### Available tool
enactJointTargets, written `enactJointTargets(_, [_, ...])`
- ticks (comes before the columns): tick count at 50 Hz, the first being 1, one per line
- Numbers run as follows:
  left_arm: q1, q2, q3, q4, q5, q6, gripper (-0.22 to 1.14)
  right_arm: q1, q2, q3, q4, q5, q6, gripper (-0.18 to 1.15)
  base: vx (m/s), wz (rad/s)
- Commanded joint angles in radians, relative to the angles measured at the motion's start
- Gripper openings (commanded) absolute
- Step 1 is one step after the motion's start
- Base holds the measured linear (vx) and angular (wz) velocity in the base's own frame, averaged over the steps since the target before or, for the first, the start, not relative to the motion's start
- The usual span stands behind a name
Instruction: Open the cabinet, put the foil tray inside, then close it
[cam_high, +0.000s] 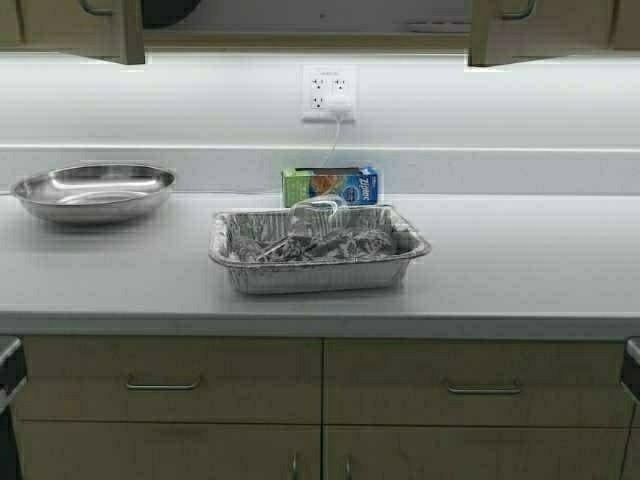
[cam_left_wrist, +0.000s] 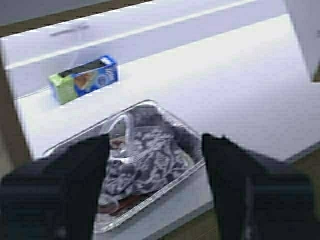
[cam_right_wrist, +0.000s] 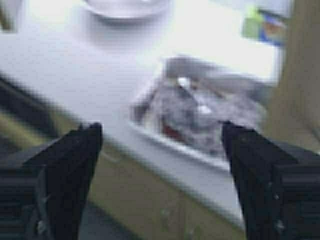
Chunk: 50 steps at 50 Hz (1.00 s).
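The foil tray (cam_high: 318, 250) sits on the grey counter (cam_high: 520, 270), near its front edge, with grey-and-white patterned cloth inside. Above, the cabinet's two tan doors, left (cam_high: 100, 30) and right (cam_high: 520, 30), stand swung open towards me, with the dark opening between them. My left gripper (cam_left_wrist: 155, 145) is open and empty, held in the air above and in front of the tray (cam_left_wrist: 145, 155). My right gripper (cam_right_wrist: 160, 132) is open and empty, also short of the tray (cam_right_wrist: 210, 115), above the counter's front edge. Neither gripper shows in the high view.
A round steel bowl (cam_high: 93, 190) sits at the counter's left. A green and blue box (cam_high: 330, 186) stands against the backsplash behind the tray, under a wall outlet (cam_high: 328, 93). Drawers and lower doors (cam_high: 320, 400) run below the counter.
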Motion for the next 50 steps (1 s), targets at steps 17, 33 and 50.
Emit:
enactJointTargets(17, [-0.057, 0.592, -0.247, -0.029, -0.462, -0.017, 0.09, 0.155, 0.595, -0.252, 0.003, -0.549, 0.028, 0.06, -0.01, 0.00])
enactJointTargets(33, [0.135, 0.862, -0.491, -0.041, -0.463, -0.087, 0.03, -0.006, 0.730, -0.408, -0.002, -0.502, 0.023, 0.07, 0.00, 0.00])
enactJointTargets(50, [0.258, 0.727, -0.333, -0.038, -0.468, -0.084, 0.03, -0.193, 0.554, -0.219, -0.051, -0.425, 0.028, 0.07, 0.00, 0.00])
